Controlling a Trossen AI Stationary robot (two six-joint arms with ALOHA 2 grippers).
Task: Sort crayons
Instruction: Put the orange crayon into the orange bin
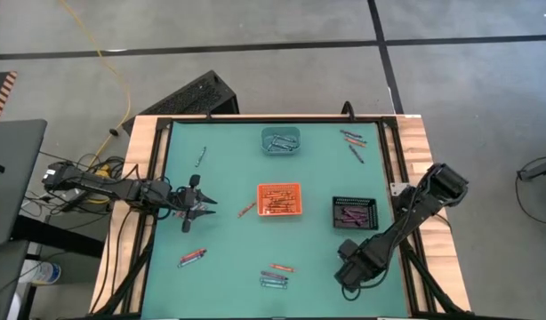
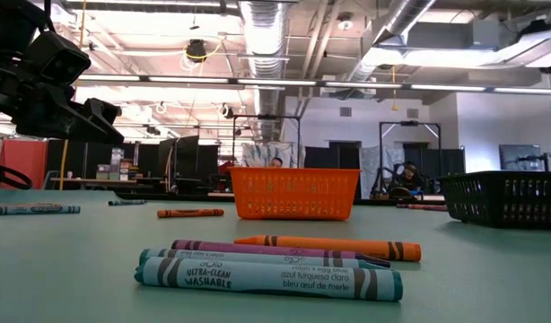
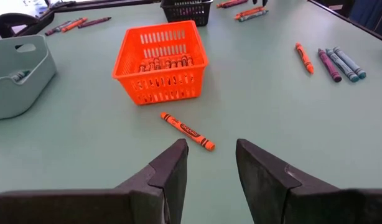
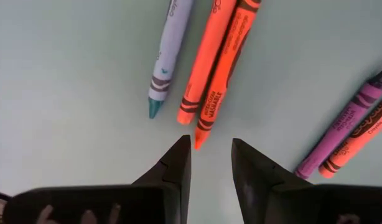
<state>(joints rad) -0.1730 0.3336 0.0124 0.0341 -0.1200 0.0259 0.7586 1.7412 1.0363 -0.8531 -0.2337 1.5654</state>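
I have the left end effector (image 3: 209, 171) low over the green worktop (image 1: 228, 267), fingers apart and holding nothing, aimed at one orange crayon (image 3: 186, 130) lying just beside the orange basket (image 1: 280, 200). I think that crayon belongs in the basket, since more orange ones already lie inside. My right end effector (image 4: 209, 165) is also apart and empty. It hangs over loose crayons, with a pair of orange ones (image 4: 219, 62) just past its fingertips. The crayons are thin paper-wrapped sticks. Blue ones sit in the teal tray (image 1: 280, 140) at the far side, purple ones in the black basket (image 1: 355, 212) on the right. More lie scattered near the front (image 1: 275, 277).
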